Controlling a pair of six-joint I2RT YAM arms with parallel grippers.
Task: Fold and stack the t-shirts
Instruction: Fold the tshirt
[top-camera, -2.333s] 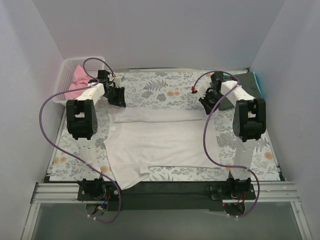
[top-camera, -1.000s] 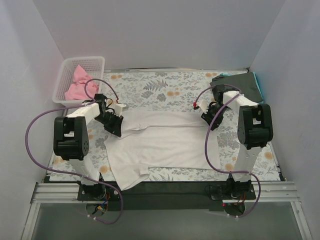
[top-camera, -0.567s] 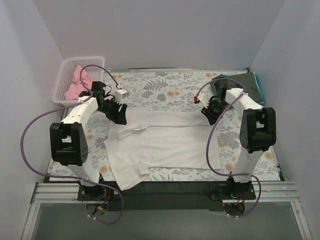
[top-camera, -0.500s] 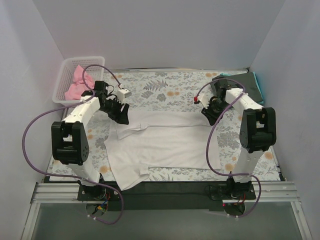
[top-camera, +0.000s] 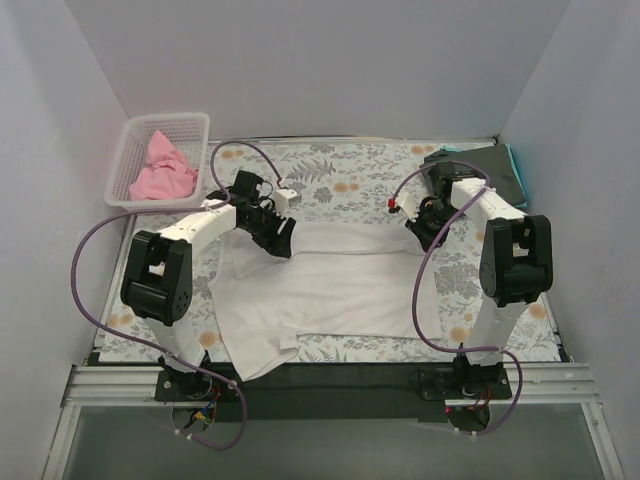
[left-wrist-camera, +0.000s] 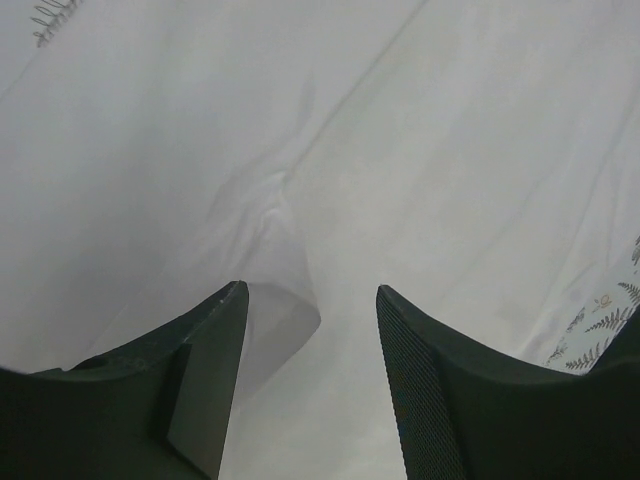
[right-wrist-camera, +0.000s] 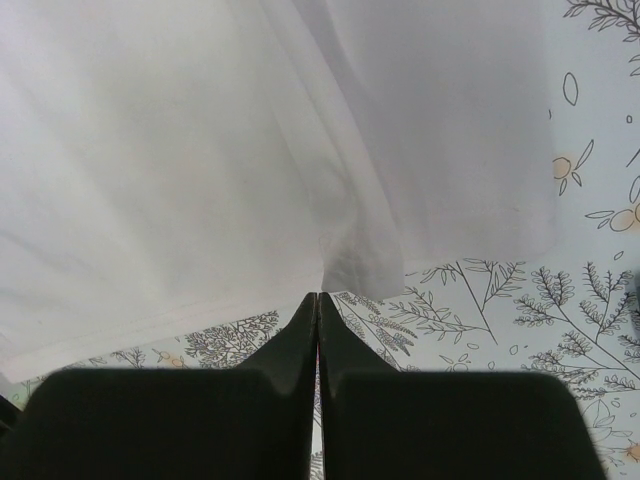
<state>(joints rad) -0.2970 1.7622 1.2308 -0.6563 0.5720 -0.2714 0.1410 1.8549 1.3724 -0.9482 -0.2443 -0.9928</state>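
Note:
The large white t-shirt lies spread across the middle of the table, with its far edge folded over. My left gripper is open above the shirt's far left part. In the left wrist view its fingers stand on either side of a small raised fold of white cloth. My right gripper is at the shirt's far right corner. In the right wrist view it is shut, with the white cloth bunched at its tips. The pink t-shirt lies in the basket. The dark grey-green t-shirt and the teal t-shirt lie at the far right.
The white lattice basket stands at the far left corner. The floral table cloth covers the table and shows bare beyond the shirt and along its sides. White walls close in the left, back and right.
Both grippers came nearer from the far side with the shirt's far edge. Since then my left gripper has moved right along that edge. My right gripper has hardly moved.

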